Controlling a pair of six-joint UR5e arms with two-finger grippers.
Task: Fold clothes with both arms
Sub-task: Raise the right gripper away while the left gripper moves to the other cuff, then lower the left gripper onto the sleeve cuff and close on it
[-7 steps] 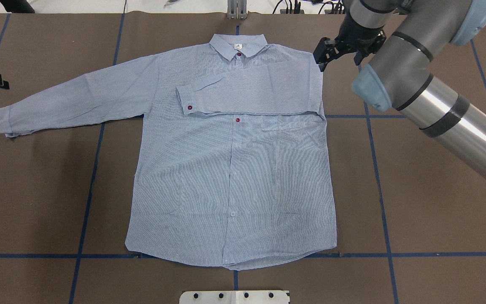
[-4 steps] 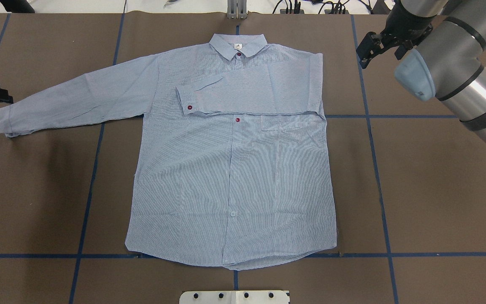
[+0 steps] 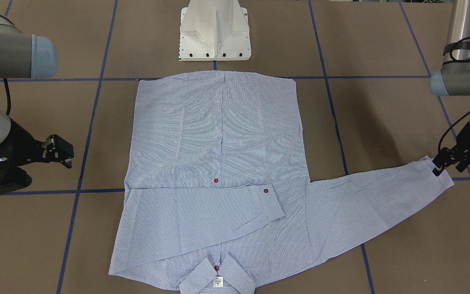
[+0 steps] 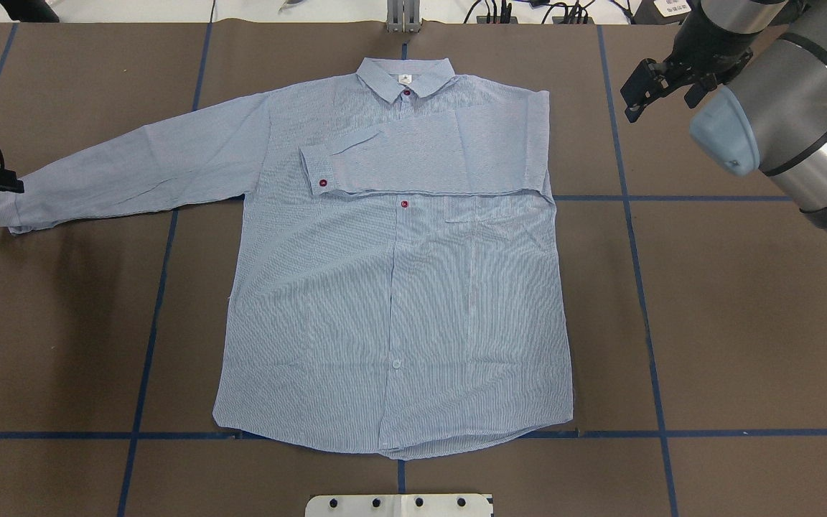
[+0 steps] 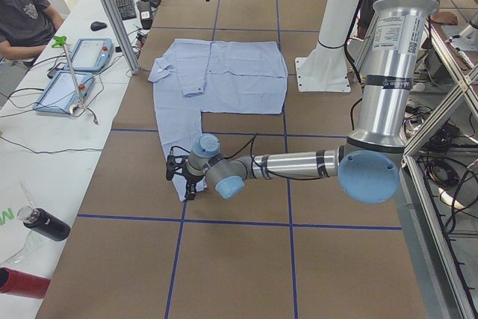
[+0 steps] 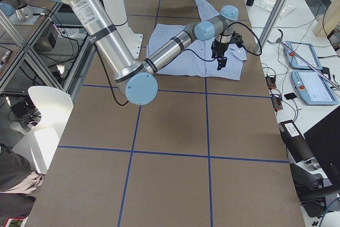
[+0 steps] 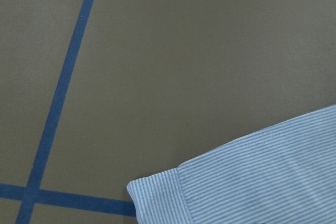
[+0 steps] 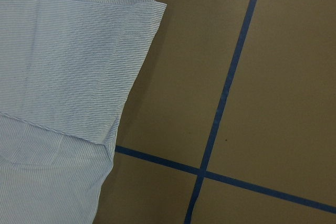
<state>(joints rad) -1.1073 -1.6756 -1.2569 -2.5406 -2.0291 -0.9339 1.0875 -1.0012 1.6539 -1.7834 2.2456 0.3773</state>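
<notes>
I see the shirt [image 4: 392, 301] lying with its outstretched cuff right at my left gripper [image 3: 438, 166], whose jaws are open, while my right gripper [image 4: 636, 97] hangs spread beside the folded shoulder.

Grey-and-silver tubular arms [image 4: 787, 72], pale blue joint caps [image 3: 44, 57], black cables [image 3: 451, 128], white pedestal base [image 3: 214, 30].

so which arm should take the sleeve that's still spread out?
Left. The left hand is right at that sleeve's cuff; the right hand sits off the shirt, beside the side already folded.
</notes>
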